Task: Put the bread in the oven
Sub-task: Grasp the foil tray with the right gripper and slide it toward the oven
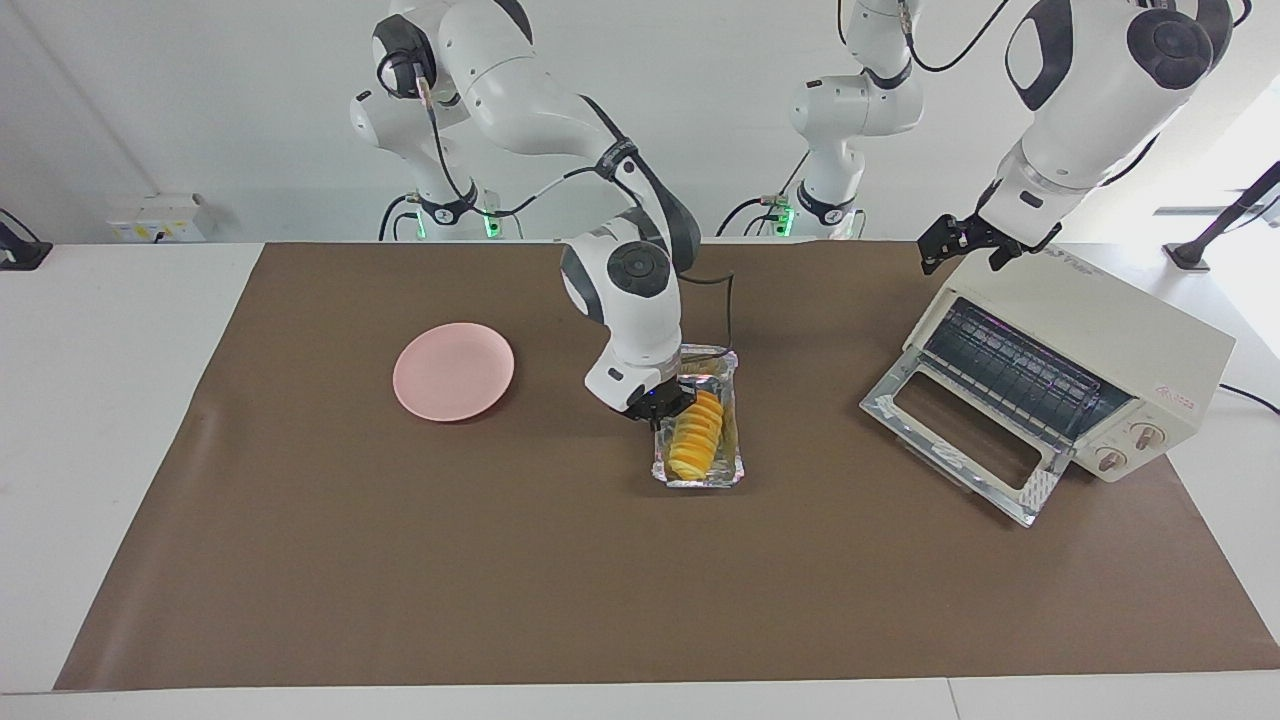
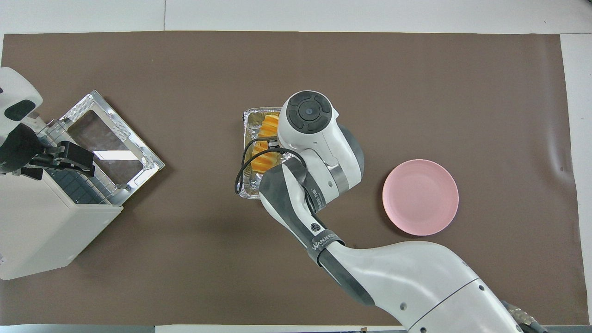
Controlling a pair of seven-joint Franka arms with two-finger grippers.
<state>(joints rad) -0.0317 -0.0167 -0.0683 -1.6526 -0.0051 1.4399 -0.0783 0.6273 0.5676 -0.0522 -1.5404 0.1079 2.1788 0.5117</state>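
The bread (image 1: pixel 697 435), a ridged golden loaf, lies in a crinkled foil tray (image 1: pixel 715 478) over the middle of the table. My right gripper (image 1: pixel 665 405) is shut on the tray's rim at the side toward the right arm's end. In the overhead view the right wrist covers part of the bread (image 2: pixel 266 159) and tray (image 2: pixel 249 118). The cream-white oven (image 1: pixel 1100 330) stands at the left arm's end with its glass door (image 1: pixel 960 440) dropped open and the wire rack showing. My left gripper (image 1: pixel 962 258) is open and empty, over the oven's top edge.
A round pink plate (image 1: pixel 453 372) lies bare toward the right arm's end of the table. A brown mat (image 1: pixel 600 600) covers the table. The open oven door (image 2: pixel 111 143) juts out toward the table's middle.
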